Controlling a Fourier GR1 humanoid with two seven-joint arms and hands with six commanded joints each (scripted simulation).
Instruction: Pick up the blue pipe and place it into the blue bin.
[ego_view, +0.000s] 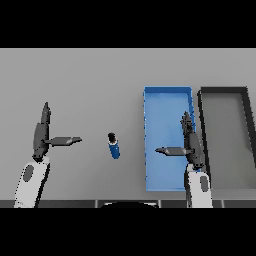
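Short blue pipe with a dark cap (114, 145) standing upright on the flat grey counter (90, 80), near the middle of the scene, dark end at the top, blue body below. Resting free, touched by neither robot hand.

Shallow rectangular blue bin (167, 100) standing to the right of the pipe, long side running from near to far, apart from the pipe with bare counter between. Nothing seen lying on the visible floor of the bin. Just to its right, a second tray-like bin with a black rim and grey floor (201, 107), sides almost touching the blue bin, its right part cut off by the edge of the view.

Left robot hand (41, 136) at the left of the scene, well apart from the pipe, fingers straight and pointing to the far side, thumb stretched out to the right towards the pipe. Open, holding nothing.

Right robot hand (192, 145) over the right-hand part of the blue bin, close to that bin's right wall, fingers straight and pointing far, thumb stretched out to the left. Open, holding nothing. Height above the bin floor not determinable from this view.
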